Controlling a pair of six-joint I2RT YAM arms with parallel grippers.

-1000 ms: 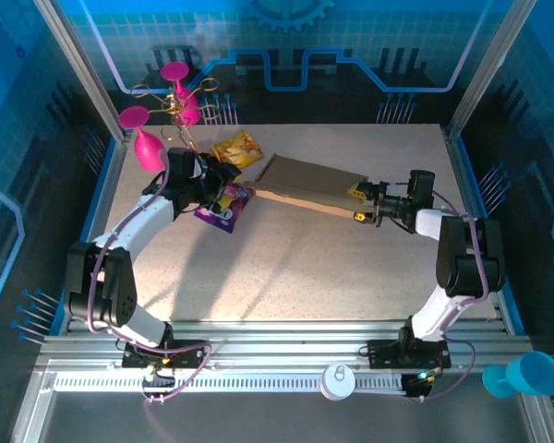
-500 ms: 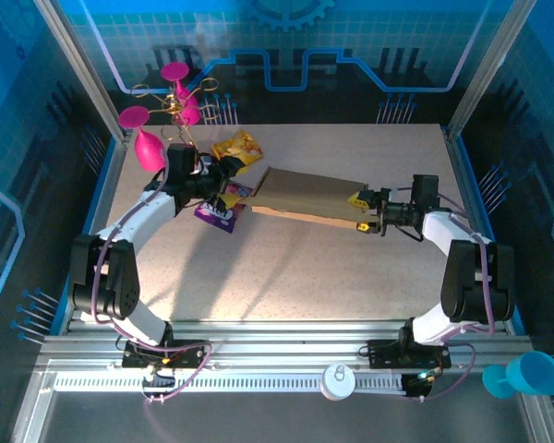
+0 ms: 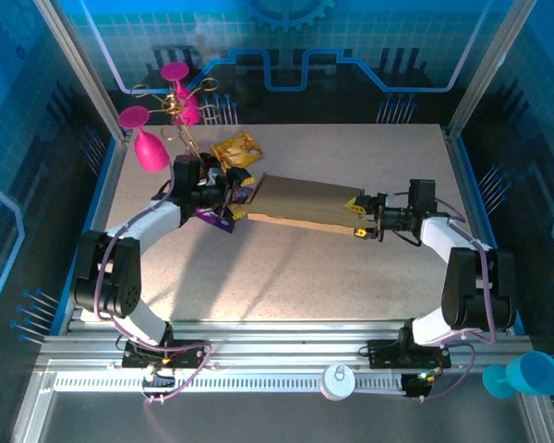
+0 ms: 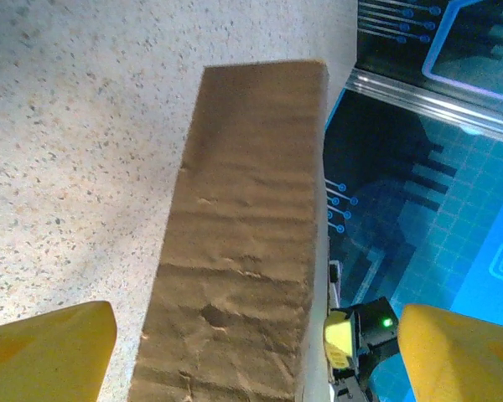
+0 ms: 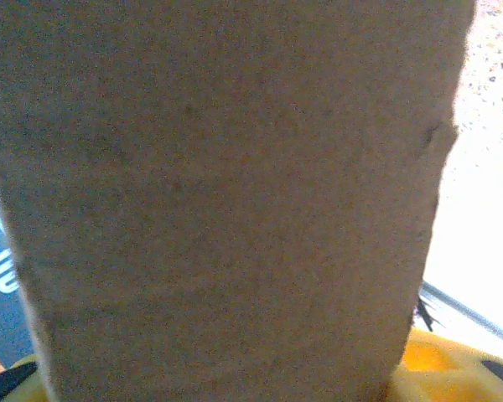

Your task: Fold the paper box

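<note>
Left fingers [image 4: 50,347] stand released, 1 on each side of the paper box [image 3: 300,198] at its left end, not touching it. Over the far half of the desk [image 3: 286,277] its long axis runs left to right. Right fingers [image 5: 440,364] clench the right end. Both arms reach inward, stretched low.

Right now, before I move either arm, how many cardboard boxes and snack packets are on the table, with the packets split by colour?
paper box: 1
yellow snack packet: 1
purple snack packet: 1
Total: 3
</note>
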